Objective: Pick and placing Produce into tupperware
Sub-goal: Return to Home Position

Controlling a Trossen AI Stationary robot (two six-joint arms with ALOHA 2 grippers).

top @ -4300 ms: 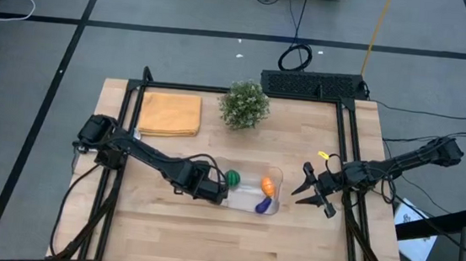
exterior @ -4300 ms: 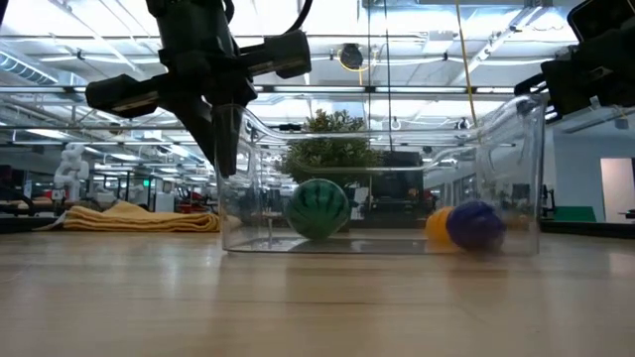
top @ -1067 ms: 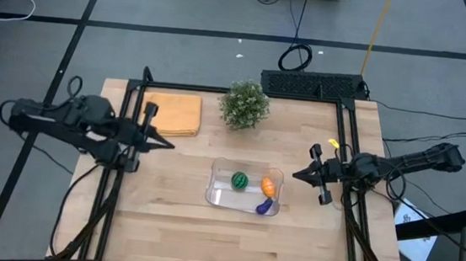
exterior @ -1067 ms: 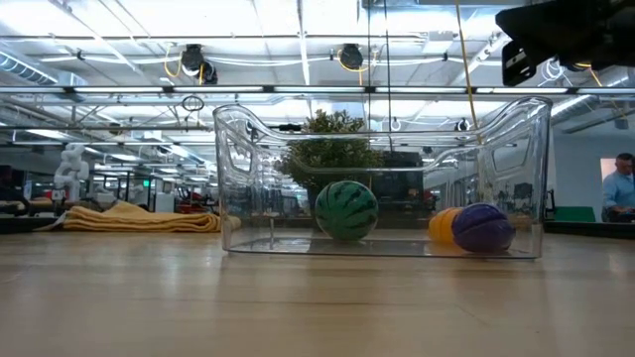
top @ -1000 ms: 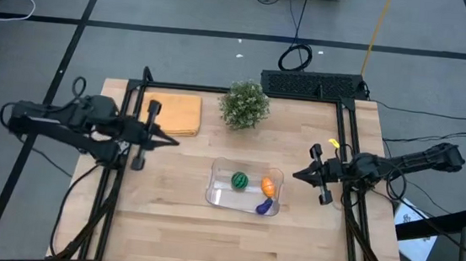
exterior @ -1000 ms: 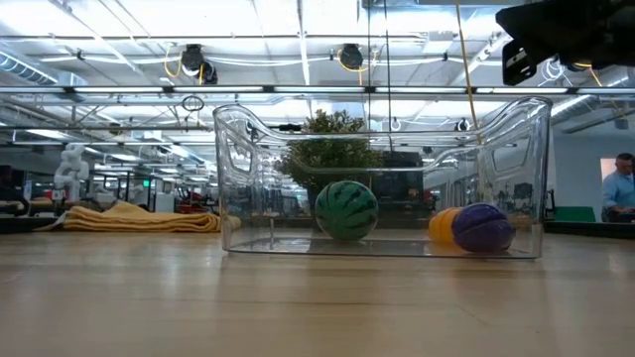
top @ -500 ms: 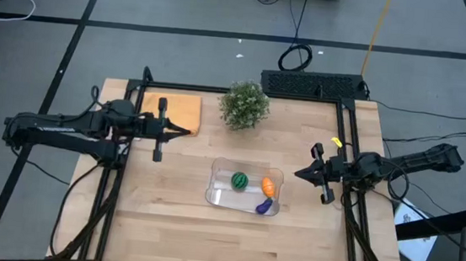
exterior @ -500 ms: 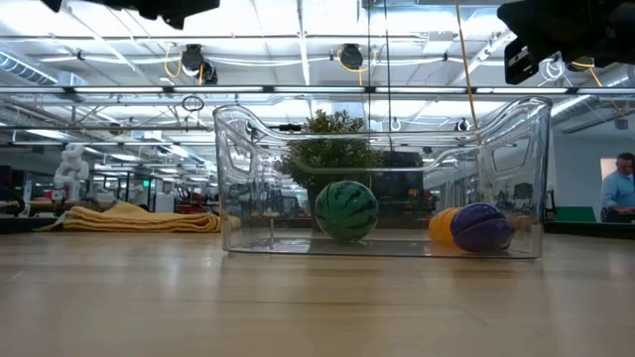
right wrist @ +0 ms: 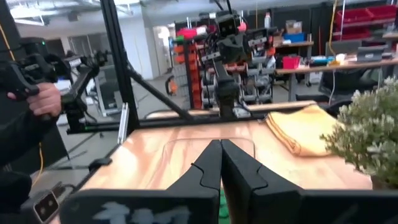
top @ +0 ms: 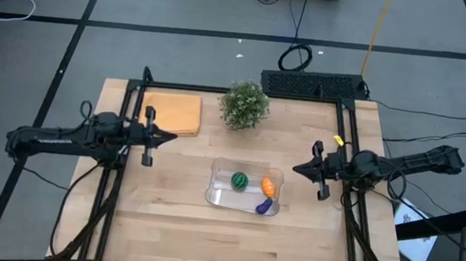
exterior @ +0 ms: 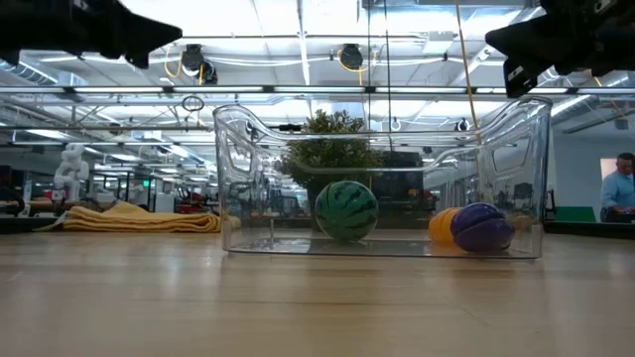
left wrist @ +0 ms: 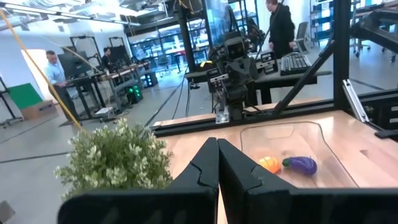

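Observation:
The clear tupperware (top: pixel 245 187) stands on the table's middle. On its floor rest the produce: a striped green ball (top: pixel 239 180), an orange piece (top: pixel 268 185) and a purple piece (top: pixel 264 206). The low view shows the ball (exterior: pixel 345 209), the orange piece (exterior: pixel 440 226) and the purple piece (exterior: pixel 482 226) behind the clear wall (exterior: pixel 382 149). My left gripper (top: pixel 173 139) hovers shut, left of the tupperware and high above the table. My right gripper (top: pixel 295 169) hovers shut to its right. The shut fingertips show in both wrist views (left wrist: pixel 217 142) (right wrist: pixel 221 143).
A bushy potted plant (top: pixel 244 104) stands at the far middle. A folded yellow-orange cloth (top: pixel 170 113) lies at the far left, just beyond my left gripper. Black frame rails (top: pixel 130 105) run along both table sides. A person's hand (right wrist: pixel 38 98) shows beyond the table.
My left gripper has swung toward the far edge, over the cloth's near corner, and ends higher and farther left than it was. It has stayed shut. The tupperware has not moved, but the green ball in it has shifted a little to the right.

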